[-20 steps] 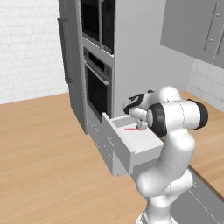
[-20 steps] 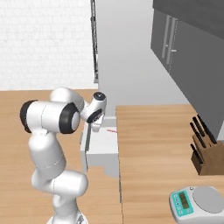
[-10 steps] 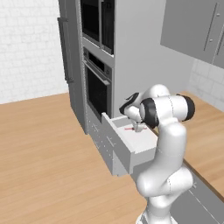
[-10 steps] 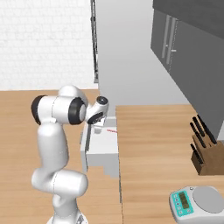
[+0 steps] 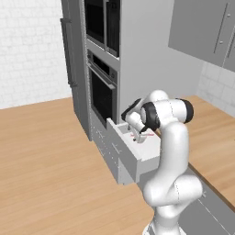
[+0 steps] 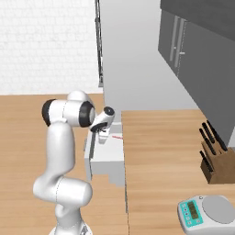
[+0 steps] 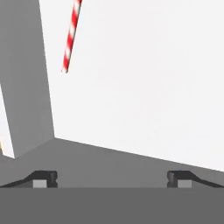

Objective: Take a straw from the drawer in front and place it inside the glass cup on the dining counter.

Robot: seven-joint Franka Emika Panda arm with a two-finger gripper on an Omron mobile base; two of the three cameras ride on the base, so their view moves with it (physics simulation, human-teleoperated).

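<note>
Above the drawer (image 7: 131, 87), gripper (image 7: 111, 179) spread wide, empty

White arm with dark joints rises from the base, elbow raised, forearm folded forward and downward. The two-finger dark-tipped pincer (image 7: 112, 179) points down, fingers (image 7: 43, 178) spread wide apart, nothing between them. Pincer (image 5: 136, 136) sits low (image 6: 102, 136).

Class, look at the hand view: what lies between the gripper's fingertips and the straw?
Just bare white drawer floor and a strip of grey drawer wall separate the open gripper from the straw.
</note>
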